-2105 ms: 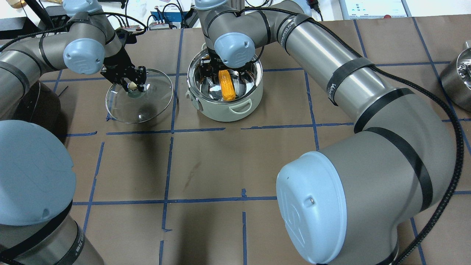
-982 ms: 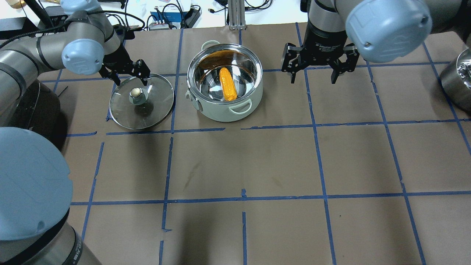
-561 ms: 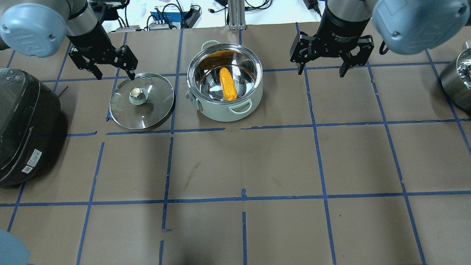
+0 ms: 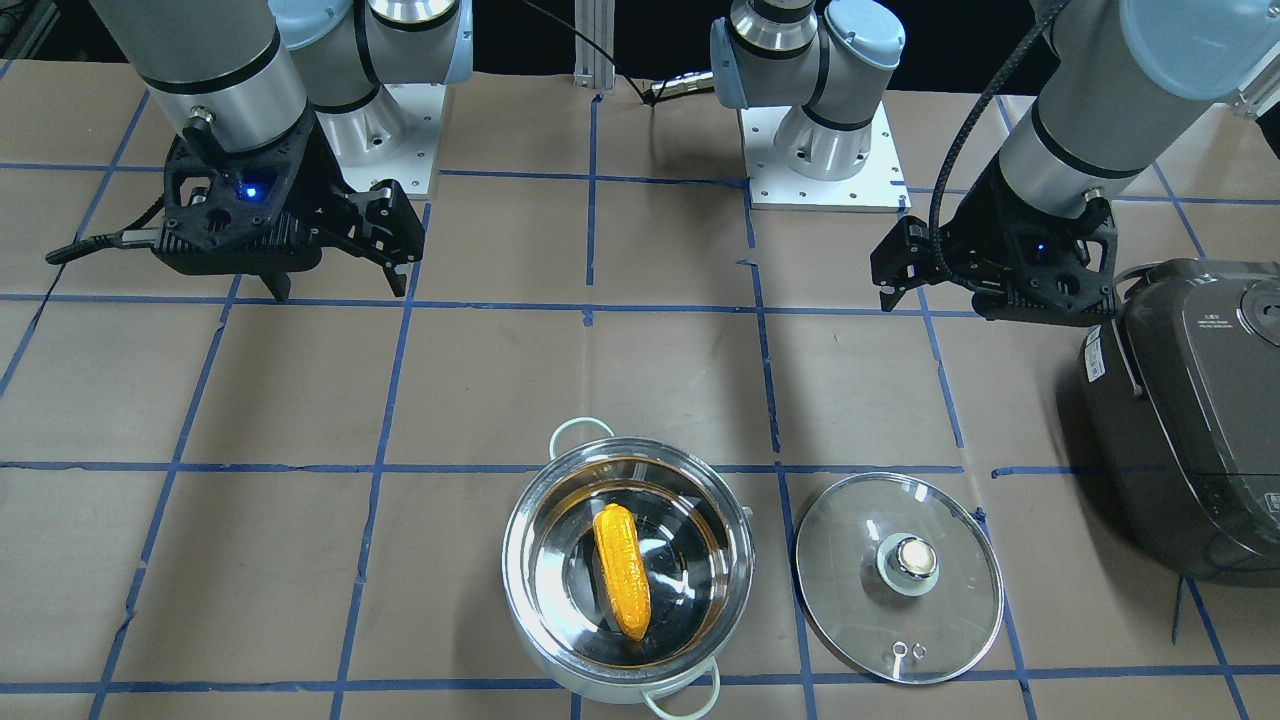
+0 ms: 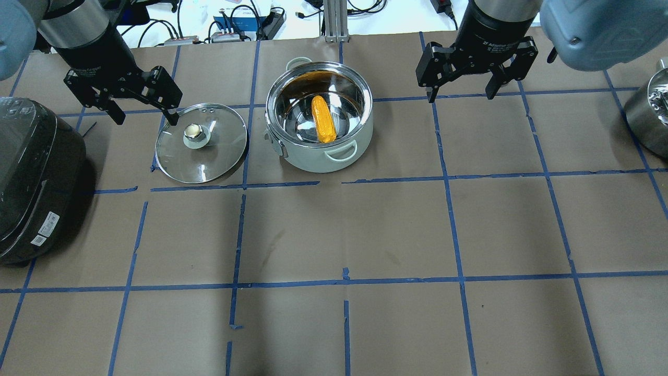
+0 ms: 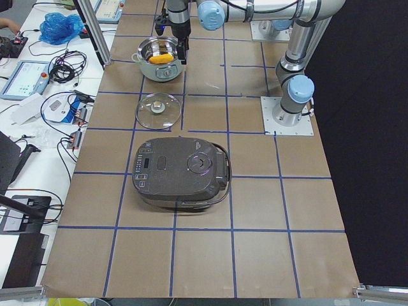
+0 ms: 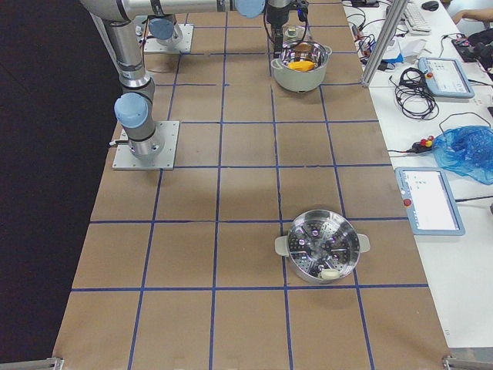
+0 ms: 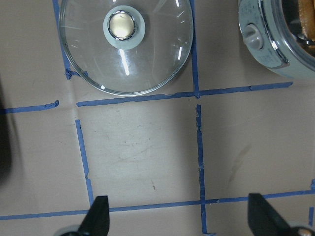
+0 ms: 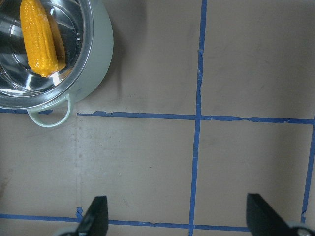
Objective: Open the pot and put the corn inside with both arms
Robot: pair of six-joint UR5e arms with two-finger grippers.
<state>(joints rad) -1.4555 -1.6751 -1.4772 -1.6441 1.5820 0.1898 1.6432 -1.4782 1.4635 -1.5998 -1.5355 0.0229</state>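
Note:
The steel pot (image 5: 313, 159) stands uncovered at the back middle of the table, also in the front view (image 4: 522, 590). The yellow-orange corn (image 5: 323, 119) lies inside it on the bottom, seen too in the front view (image 4: 622, 572) and the right wrist view (image 9: 42, 39). The glass lid (image 5: 219, 151) lies flat on the table left of the pot, knob up; the left wrist view (image 8: 157, 54) shows it from above. My left gripper (image 5: 145, 112) is open and empty, raised behind the lid. My right gripper (image 5: 460, 94) is open and empty, raised to the pot's right.
A dark grey rice cooker (image 5: 31, 177) sits at the table's left edge, near the lid. A steel steamer pot (image 5: 647, 115) stands at the far right edge. Blue tape lines grid the brown table. Cables and devices lie beyond the far edge.
My right gripper let go of the corn in the pot and pulled up and away to the right. My left gripper released the lid knob, rose and moved back left.

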